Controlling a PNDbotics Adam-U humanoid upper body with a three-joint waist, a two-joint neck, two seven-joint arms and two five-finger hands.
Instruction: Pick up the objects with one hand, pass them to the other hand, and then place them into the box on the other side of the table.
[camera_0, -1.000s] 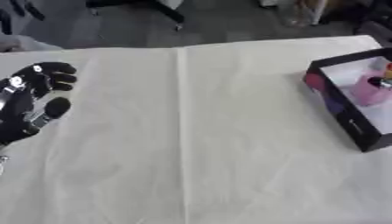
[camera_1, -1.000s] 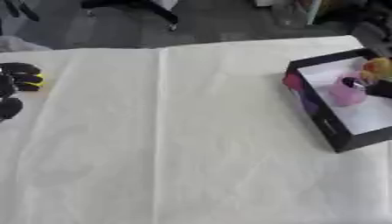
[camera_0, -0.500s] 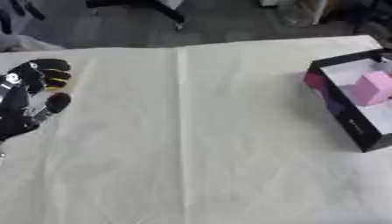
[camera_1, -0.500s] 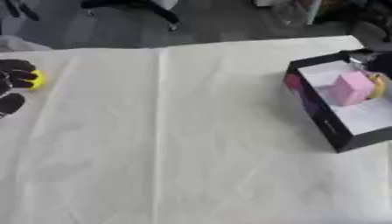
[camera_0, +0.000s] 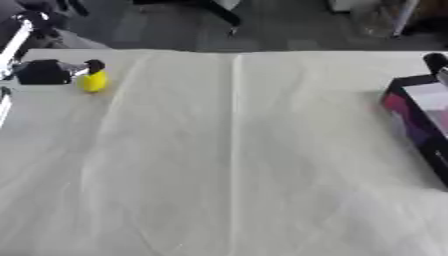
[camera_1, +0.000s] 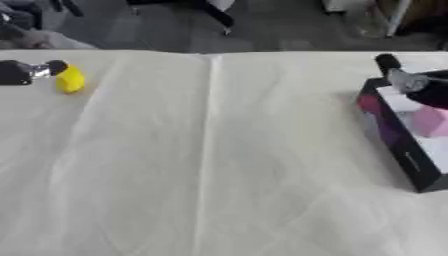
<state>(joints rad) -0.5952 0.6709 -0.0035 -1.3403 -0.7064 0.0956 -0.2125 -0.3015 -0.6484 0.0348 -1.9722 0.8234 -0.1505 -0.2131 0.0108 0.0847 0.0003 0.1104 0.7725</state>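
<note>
Yellow object (camera_0: 94, 81): small, rounded, bright yellow piece, slightly taller than wide; finer shape not legible. It lies on the desk far to the left of the box, near the desk's far left corner, with a black fingertip overlapping its upper edge in the view.

Left hand (camera_0: 45, 71): black with a silver joint, reaching in from the left edge, well left of the box. One finger (camera_0: 93, 65) extends in front of the yellow object's top. Whether the hand has closed on the object, or touches it at all, cannot be told.

Box (camera_1: 398, 134): black-walled, open-topped, with a magenta patch on its left outer wall and a pale lining. It stands at the right edge of the desk. A pink block (camera_1: 429, 121) lies inside it, against the right edge of the view.

Right hand (camera_1: 413, 83): dark with a silver part, over the far end of the box, above its open top. One black finger (camera_1: 386, 62) points away from the box toward the far desk edge. Most of the hand is cut off by the frame; how far it is open cannot be told, and nothing shows in it.

Desk (camera_0: 262, 165): covered by a cream cloth with a lengthwise fold crease running left of the box and faint wrinkles.

Room: grey floor (camera_0: 289, 25) beyond the desk's far edge, behind the box; dark chair legs (camera_0: 219, 12) stand there.
</note>
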